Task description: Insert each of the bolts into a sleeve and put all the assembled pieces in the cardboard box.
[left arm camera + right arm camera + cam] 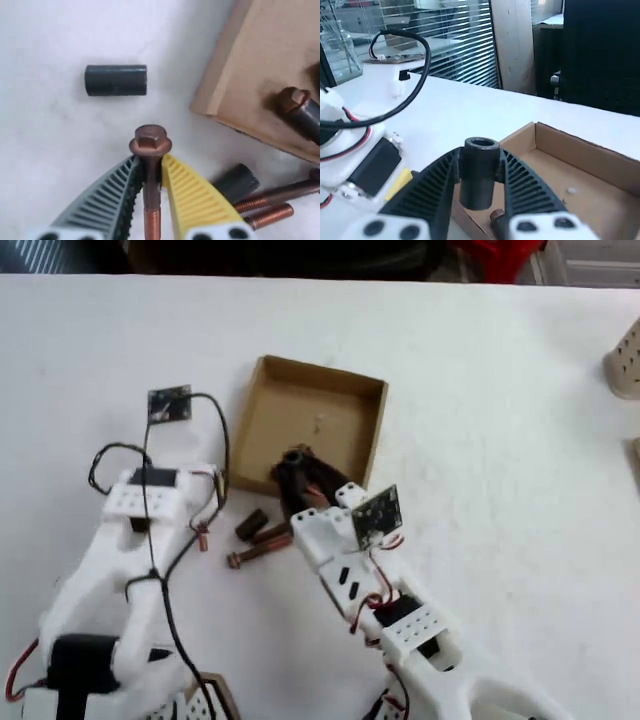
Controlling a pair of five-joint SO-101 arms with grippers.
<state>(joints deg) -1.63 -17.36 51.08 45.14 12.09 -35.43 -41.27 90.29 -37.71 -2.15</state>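
My left gripper (150,162) is shut on the shank of a copper bolt (150,142), head pointing away, low over the table. A loose black sleeve (116,80) lies on its side just beyond the bolt head. My right gripper (479,160) is shut on an upright black sleeve (479,172); a copper bolt head (495,217) shows under it. In the high view this gripper (298,478) hangs at the near edge of the cardboard box (320,375). Another sleeve (252,523) and loose bolts (258,548) lie in front of the box.
The left arm (150,500) and its black cable cover the table left of the box. Two pale objects (625,360) stand at the far right edge. The box corner (215,107) is close to the held bolt.
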